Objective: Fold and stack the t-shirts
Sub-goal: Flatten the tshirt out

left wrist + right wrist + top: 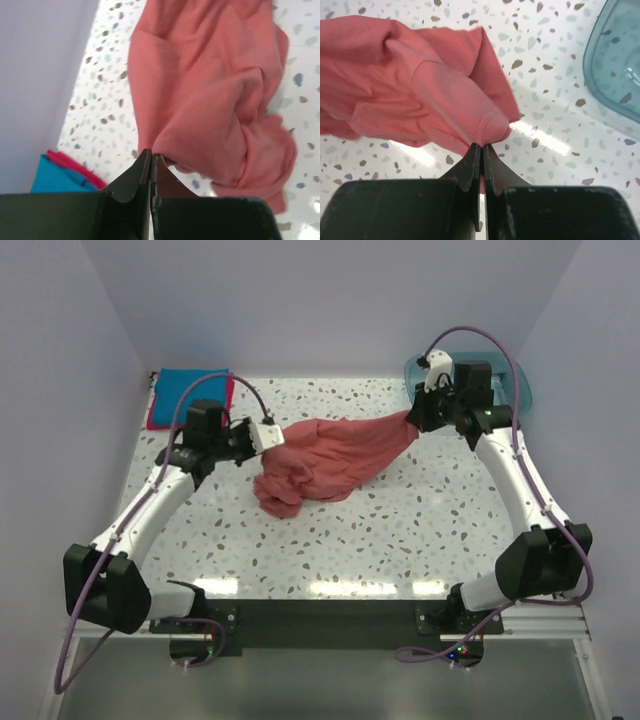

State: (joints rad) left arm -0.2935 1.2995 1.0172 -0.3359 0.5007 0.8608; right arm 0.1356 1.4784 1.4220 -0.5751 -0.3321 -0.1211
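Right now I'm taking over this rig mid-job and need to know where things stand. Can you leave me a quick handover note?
Left gripper: shut on one edge of the salmon-red shirt.
Right gripper: shut on the shirt's opposite end, near the teal tub.
The shirt is stretched between them, unfolded, with its left part bunched on the table.
Done: the blue shirt lies folded on the crimson-pink shirt at the table's far-left corner.
Left: spread and fold the salmon-red shirt, then place it on that stack.
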